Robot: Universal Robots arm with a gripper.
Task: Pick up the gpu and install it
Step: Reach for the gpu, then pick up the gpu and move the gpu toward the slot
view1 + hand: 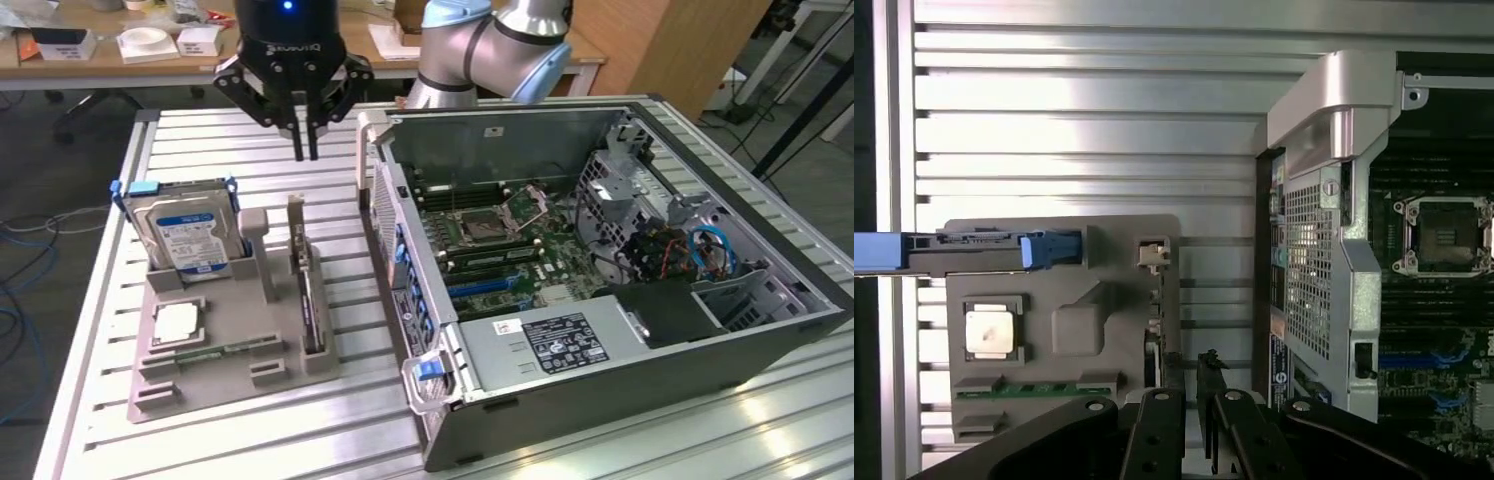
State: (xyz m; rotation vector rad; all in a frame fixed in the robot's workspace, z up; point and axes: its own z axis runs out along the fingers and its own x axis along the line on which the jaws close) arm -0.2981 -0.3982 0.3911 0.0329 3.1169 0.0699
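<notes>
Edgewise gpu (311, 305) runs alongside case (601, 425), bracket toward gripper (306, 155).

The hand (306, 152) points down, fingers (296, 135) narrowly parted.

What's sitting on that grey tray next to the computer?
A hard drive standing upright, a square processor chip lying flat, a green memory stick, and the gpu standing on edge. The tray has slots that hide the bottom edges of the drive and gpu.
</notes>
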